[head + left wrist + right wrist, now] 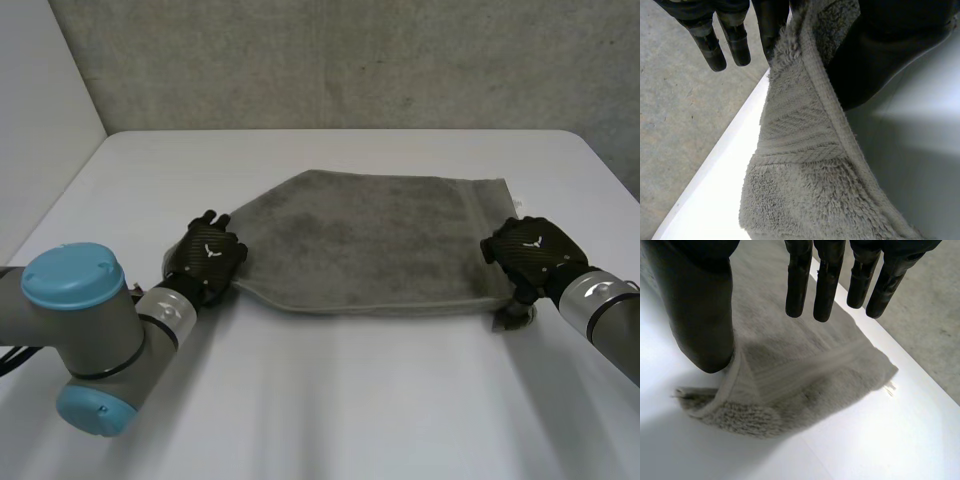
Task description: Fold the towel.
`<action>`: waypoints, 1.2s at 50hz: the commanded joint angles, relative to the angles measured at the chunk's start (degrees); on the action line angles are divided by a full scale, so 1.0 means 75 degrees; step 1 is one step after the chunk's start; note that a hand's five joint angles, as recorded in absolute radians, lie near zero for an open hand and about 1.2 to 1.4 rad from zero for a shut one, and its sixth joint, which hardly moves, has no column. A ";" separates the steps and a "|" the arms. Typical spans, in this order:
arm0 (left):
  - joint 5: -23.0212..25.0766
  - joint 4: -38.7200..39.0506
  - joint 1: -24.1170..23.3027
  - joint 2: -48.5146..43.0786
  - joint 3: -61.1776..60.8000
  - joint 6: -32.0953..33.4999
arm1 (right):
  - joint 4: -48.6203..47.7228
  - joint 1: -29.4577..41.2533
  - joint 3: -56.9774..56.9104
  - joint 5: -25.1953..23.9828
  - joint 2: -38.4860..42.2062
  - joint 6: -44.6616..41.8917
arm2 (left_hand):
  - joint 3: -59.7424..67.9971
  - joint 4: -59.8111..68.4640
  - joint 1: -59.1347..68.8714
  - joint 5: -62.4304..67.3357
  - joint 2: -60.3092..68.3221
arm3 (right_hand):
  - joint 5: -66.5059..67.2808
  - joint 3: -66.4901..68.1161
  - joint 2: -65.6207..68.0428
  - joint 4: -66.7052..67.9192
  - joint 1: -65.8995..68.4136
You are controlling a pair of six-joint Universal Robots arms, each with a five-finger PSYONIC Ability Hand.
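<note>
A grey towel [380, 240] lies spread on the white table [330, 400], its left end drawn in narrow towards my left hand [207, 255]. That hand is shut on the towel's near left corner. In the left wrist view the towel's hem [805, 165] runs up between a finger [771, 30] and the thumb [880, 50]. My right hand [530, 250] hovers over the near right corner. Its fingers [825, 285] are straight and apart from the thumb [700, 315]. The corner [805, 370] lies loose on the table beneath them.
A concrete wall [350, 60] stands behind the table's far edge. A pale panel [40, 120] borders the left side. The table's far edge and the grey wall lie beyond my left hand.
</note>
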 commanded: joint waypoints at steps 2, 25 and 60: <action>0.0007 -0.0009 0.0133 0.0200 -0.0240 -0.0009 | -0.0507 -0.0226 0.0090 0.0291 0.0389 0.0593 | -0.0319 -0.0429 -0.0408 -0.0154 -0.0154 | -0.0114 -0.0382 -0.0501 -0.0592 -0.0375; -0.0099 -0.0372 0.0192 0.0492 -0.0310 -0.0138 | -0.0460 -0.0320 0.0653 0.0162 0.0437 0.2094 | -0.0319 -0.0429 -0.0386 -0.0131 -0.0132 | 0.0758 -0.0382 0.0371 -0.0592 0.0497; -0.0087 -0.0618 0.0860 0.0551 -0.0287 -0.0513 | -0.0015 -0.1199 0.0348 -0.0928 -0.0676 0.1779 | -0.0319 -0.0429 -0.0497 -0.0242 -0.0243 | 0.6539 -0.0382 0.6152 -0.0592 0.6278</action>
